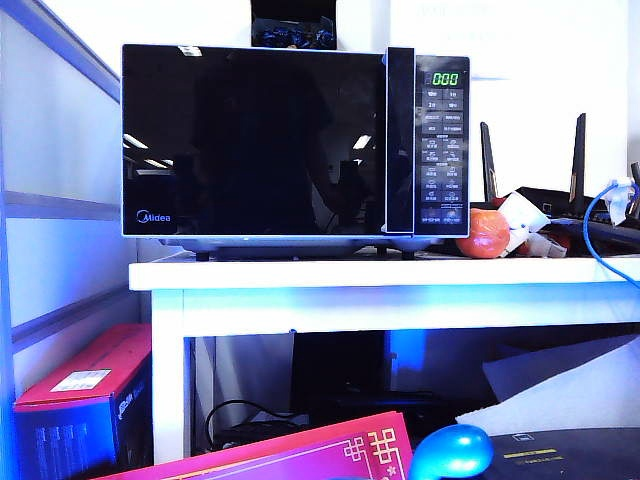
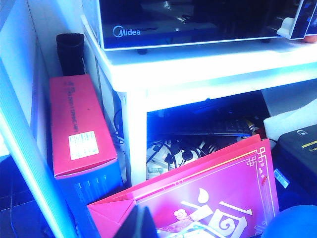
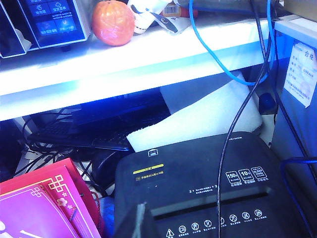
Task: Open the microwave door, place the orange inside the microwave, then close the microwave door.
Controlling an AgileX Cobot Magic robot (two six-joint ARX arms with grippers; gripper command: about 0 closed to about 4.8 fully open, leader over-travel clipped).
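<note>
The black microwave stands on the white table, its glossy door closed flat and the green display lit. The orange rests on the table just right of the microwave's button panel, and the right wrist view shows the orange too. My left gripper is shut and empty, low in front of the table over a pink paper bag. My right gripper is also shut and empty, low over a black shredder. Neither gripper appears in the exterior view.
A crumpled white cup and a router with upright antennas crowd the table behind the orange. A blue cable hangs off the table edge. A red box stands on the floor at the left, and a keyboard lies under the table.
</note>
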